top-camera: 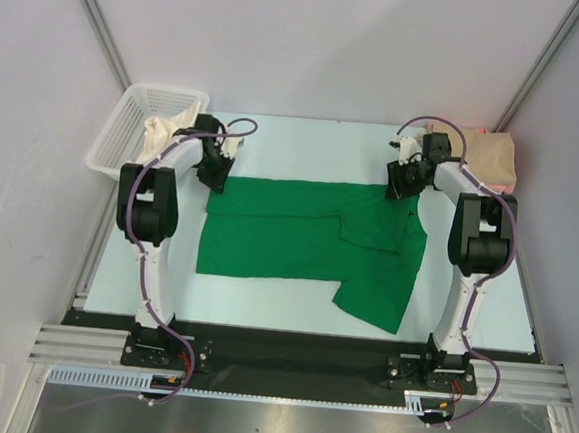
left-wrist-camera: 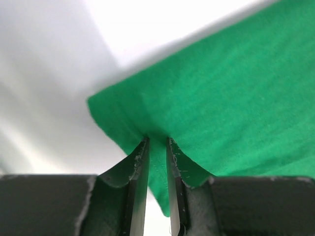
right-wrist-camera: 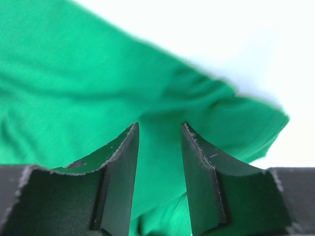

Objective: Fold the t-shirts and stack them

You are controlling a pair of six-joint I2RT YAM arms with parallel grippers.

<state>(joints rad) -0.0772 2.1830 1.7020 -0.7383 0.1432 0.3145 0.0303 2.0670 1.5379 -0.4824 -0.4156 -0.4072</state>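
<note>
Left pincer (left-wrist-camera: pixel 156 142) is clamped down tight on a corner of the green t-shirt (left-wrist-camera: pixel 236 98). In the left wrist view the two fingers (left-wrist-camera: pixel 139 172) sit nearly together with a thin fold of cloth squeezed between them.

Right pincer (right-wrist-camera: pixel 160 130) is a different story. Its fingers (right-wrist-camera: pixel 123 167) stand noticeably apart with green fabric filling the gap, and I honestly can't tell if it's actually gripping or just sitting over the cloth.

From the top camera, the left pincer (top-camera: pixel 216 166) is at the shirt's far left corner and the right pincer (top-camera: pixel 402 182) at its far right corner. The green t-shirt (top-camera: pixel 297 242) lies across the middle of the pale desk (top-camera: pixel 305 143), mostly flat, with a fold line near the right side and a flap angling toward the near right.

The tan t-shirt (top-camera: pixel 490 157) sits in the far right corner, well apart from the green one. The white mesh basket (top-camera: pixel 126 128) is at the far left with a cream cloth (top-camera: pixel 161 131) inside.
</note>
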